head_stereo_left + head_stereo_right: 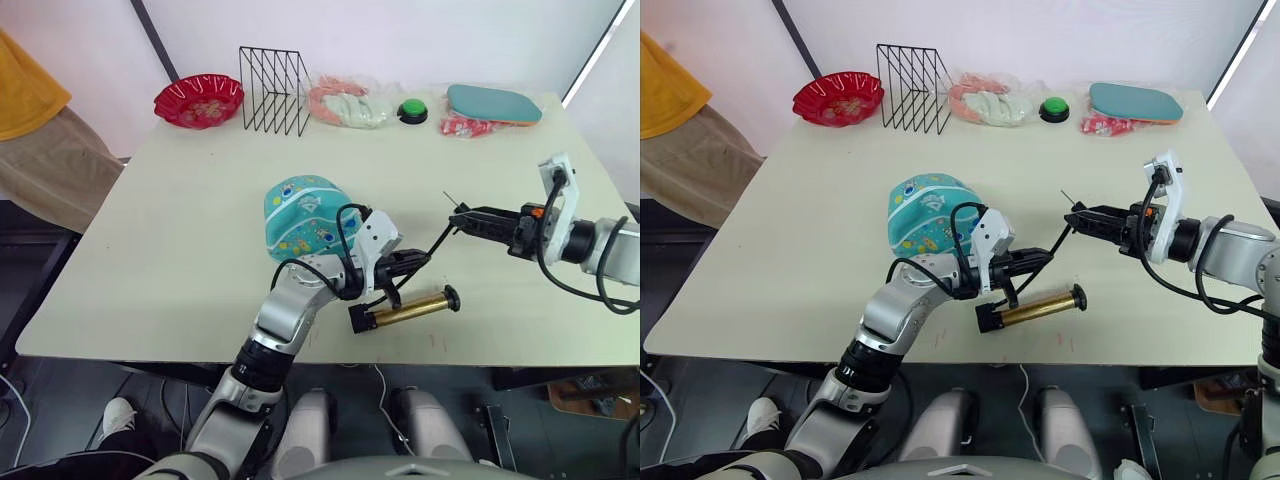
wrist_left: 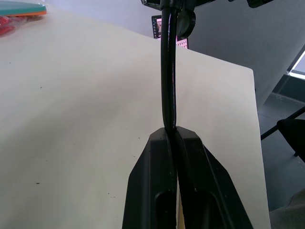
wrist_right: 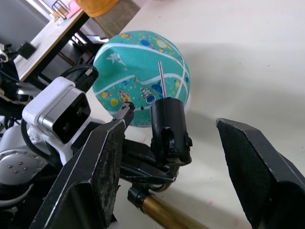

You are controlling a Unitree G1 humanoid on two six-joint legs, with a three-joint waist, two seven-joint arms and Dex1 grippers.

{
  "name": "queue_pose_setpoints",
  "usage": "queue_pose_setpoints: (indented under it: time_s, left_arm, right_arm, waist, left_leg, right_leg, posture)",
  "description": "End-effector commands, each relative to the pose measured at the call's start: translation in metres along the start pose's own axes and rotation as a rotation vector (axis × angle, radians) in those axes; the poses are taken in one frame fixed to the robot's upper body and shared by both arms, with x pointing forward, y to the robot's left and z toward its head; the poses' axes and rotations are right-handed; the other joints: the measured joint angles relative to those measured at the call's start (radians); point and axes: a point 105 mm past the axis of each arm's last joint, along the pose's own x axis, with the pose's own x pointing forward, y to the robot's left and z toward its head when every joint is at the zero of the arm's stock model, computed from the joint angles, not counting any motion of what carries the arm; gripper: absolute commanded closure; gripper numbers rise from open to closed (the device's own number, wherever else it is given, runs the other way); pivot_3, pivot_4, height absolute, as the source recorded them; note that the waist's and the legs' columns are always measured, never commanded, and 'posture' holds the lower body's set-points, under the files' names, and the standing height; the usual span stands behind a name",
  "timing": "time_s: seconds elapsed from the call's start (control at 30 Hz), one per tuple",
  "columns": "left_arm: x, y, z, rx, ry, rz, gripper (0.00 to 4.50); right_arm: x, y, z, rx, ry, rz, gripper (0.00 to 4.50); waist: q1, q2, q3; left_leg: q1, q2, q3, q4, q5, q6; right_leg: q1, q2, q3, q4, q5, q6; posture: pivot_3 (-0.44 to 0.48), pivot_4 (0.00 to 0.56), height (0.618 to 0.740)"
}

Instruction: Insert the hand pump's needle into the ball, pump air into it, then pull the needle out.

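The teal ball [image 1: 300, 215] with white lines and cartoon prints rests near the table's middle. In front of it, to the right, the gold-bronze hand pump [image 1: 410, 308] lies on the table. My left gripper [image 1: 418, 261] hovers just above the pump, shut on its thin black hose [image 2: 167, 71]. The hose rises to the right and ends in a black fitting carrying the silver needle [image 3: 162, 78]. My right gripper [image 3: 171, 126] is open, its fingers [image 3: 97, 171] wide on either side of that fitting without touching it. The needle tip hangs in the air to the right of the ball, apart from it.
Along the far edge stand a red bowl [image 1: 198, 100], a black wire rack [image 1: 273, 90], a bag of pink and white items [image 1: 345, 102], a green button [image 1: 412, 110], a teal paddle [image 1: 493, 103] and a red packet [image 1: 465, 125]. A person [image 1: 25, 110] stands at far left.
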Motion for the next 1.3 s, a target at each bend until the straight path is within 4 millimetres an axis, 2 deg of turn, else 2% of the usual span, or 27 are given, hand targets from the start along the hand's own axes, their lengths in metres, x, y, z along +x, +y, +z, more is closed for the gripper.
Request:
queue_pose_setpoints:
  time_s: [0.03,0.73,0.83,0.87,0.9,1.0,1.2,1.23,1.3]
  left_arm:
    - [-0.002,-0.007,0.017,0.033,-0.06,-0.022,4.5]
    - [-0.003,-0.004,0.02,0.023,-0.064,-0.011,4.5]
    - [-0.003,-0.005,0.02,0.022,-0.065,-0.011,4.5]
    - [-0.003,-0.005,0.02,0.021,-0.064,-0.011,4.5]
    - [-0.004,-0.005,0.02,0.02,-0.064,-0.01,4.5]
    - [-0.004,-0.004,0.02,0.019,-0.063,-0.008,4.5]
    - [-0.001,0.0,0.02,0.037,-0.063,0.031,4.5]
    - [0.0,0.005,0.021,0.036,-0.089,0.073,4.5]
    - [0.004,0.002,0.04,0.053,-0.291,0.03,4.5]
  right_arm:
    - [-0.004,0.009,0.011,-0.047,-0.047,0.015,1.27]
    - [-0.001,0.009,0.015,-0.04,-0.089,0.014,1.27]
    - [-0.001,0.008,0.016,-0.035,-0.1,0.014,1.99]
    - [0.0,0.008,0.016,-0.035,-0.102,0.014,2.36]
    - [0.0,0.008,0.016,-0.034,-0.104,0.011,2.98]
    - [0.0,0.007,0.015,-0.031,-0.102,0.004,4.19]
    - [0.002,0.007,0.014,-0.043,-0.099,-0.004,4.18]
    - [0.003,0.006,0.015,-0.053,-0.099,-0.01,4.18]
    - [0.004,0.004,0.016,-0.083,-0.093,-0.037,4.18]
  waist:
    - [0.0,0.0,0.0]
    - [-0.001,0.0,0.0]
    - [-0.001,0.0,0.0]
    - [-0.001,0.0,0.0]
    - [-0.001,0.0,0.0]
    - [-0.001,0.0,0.0]
    - [-0.001,0.0,0.0]
    - [-0.001,0.0,0.0]
    - [0.001,0.001,0.0]
  left_leg:
    - [0.0,0.0,0.0,0.0,0.0,0.0]
    - [0.0,0.0,0.0,0.0,0.0,0.0]
    - [0.0,0.0,0.0,0.0,0.0,0.0]
    - [0.0,0.0,0.0,0.0,0.0,0.0]
    - [0.0,0.0,0.0,0.0,0.0,0.0]
    - [0.0,0.0,0.0,0.0,0.0,0.0]
    - [0.0,0.0,0.0,0.0,0.0,0.0]
    - [0.0,0.0,0.0,0.0,0.0,0.0]
    - [0.0,0.0,0.0,0.0,0.0,0.0]
  right_leg:
    - [0.0,0.0,0.0,0.0,0.0,0.0]
    - [0.0,0.0,0.0,0.0,0.0,0.001]
    - [0.0,0.0,0.0,0.0,0.0,0.001]
    - [0.0,0.0,0.0,0.0,-0.001,0.001]
    - [0.0,0.0,0.0,0.0,-0.001,0.001]
    - [0.0,0.0,0.0,0.0,-0.001,0.001]
    - [0.0,0.0,0.0,0.0,-0.001,0.001]
    - [0.0,0.0,0.0,0.0,-0.001,0.001]
    - [0.0,0.0,0.0,0.0,-0.001,0.002]
  posture:
    - [0.0,0.15,0.74]
    - [0.0,0.15,0.74]
    - [0.0,0.15,0.74]
    - [0.0,0.15,0.74]
    - [0.0,0.15,0.74]
    - [0.0,0.15,0.74]
    - [0.0,0.15,0.74]
    - [0.0,0.15,0.74]
    - [0.0,0.15,0.74]
